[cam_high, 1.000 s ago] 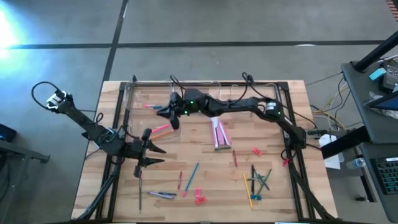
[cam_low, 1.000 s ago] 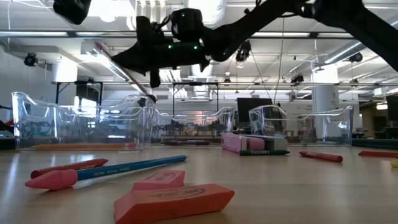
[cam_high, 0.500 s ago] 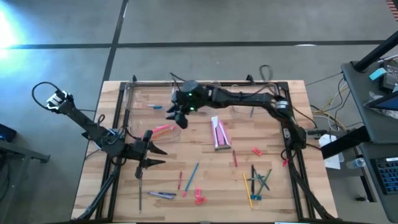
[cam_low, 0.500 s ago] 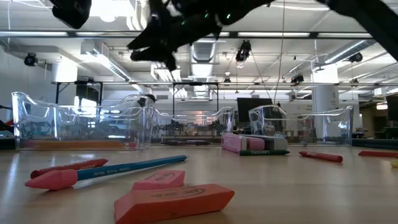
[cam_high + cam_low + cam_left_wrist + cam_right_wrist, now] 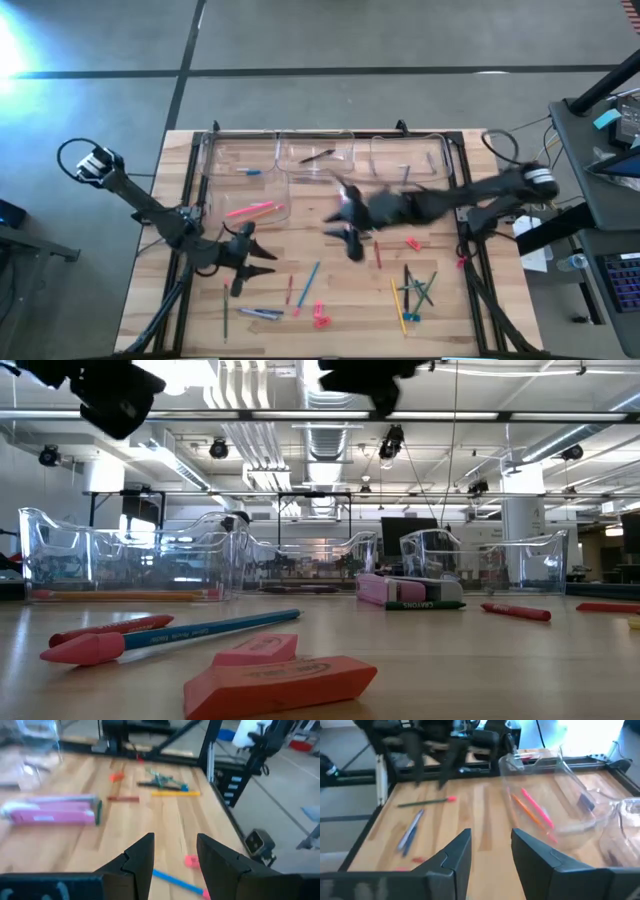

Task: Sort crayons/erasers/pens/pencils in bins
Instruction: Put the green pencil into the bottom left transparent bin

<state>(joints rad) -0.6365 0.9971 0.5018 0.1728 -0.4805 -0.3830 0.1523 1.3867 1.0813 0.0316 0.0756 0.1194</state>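
1. Lying flat on the worktop (image 5: pixel 340 340) near its front edge, two erasers (image 5: pixel 320 318) sit side by side, touching or nearly so. In the low view the nearer eraser (image 5: pixel 280 682) has its long axis running across the picture, and the one behind it (image 5: pixel 256 650) lies roughly crosswise to it.
2. A third small red block (image 5: pixel 412 243) lies apart, toward the right side. Whether it is an eraser I cannot tell.
3. Four clear bins stand at the far side, three in a row and one in front of the leftmost.
4. The far-left bin (image 5: pixel 207 155) holds one small blue piece. The bin in front of it (image 5: pixel 287 205) holds pink and orange sticks lying lengthwise. The middle bin (image 5: pixel 315 136) holds one dark pen, and the right bin (image 5: pixel 443 160) at least two short sticks.
5. A pink box (image 5: pixel 400 590) lies on the worktop in front of the bins.
6. Loose coloured sticks lie scattered across the near half, including a blue pencil (image 5: pixel 310 280).
7. The left gripper (image 5: pixel 245 262) hovers over the left front area, its fingers apart and empty.
8. The right gripper (image 5: pixel 345 225) is mid-worktop, in front of the middle bin. Its fingers are spread with nothing between them.
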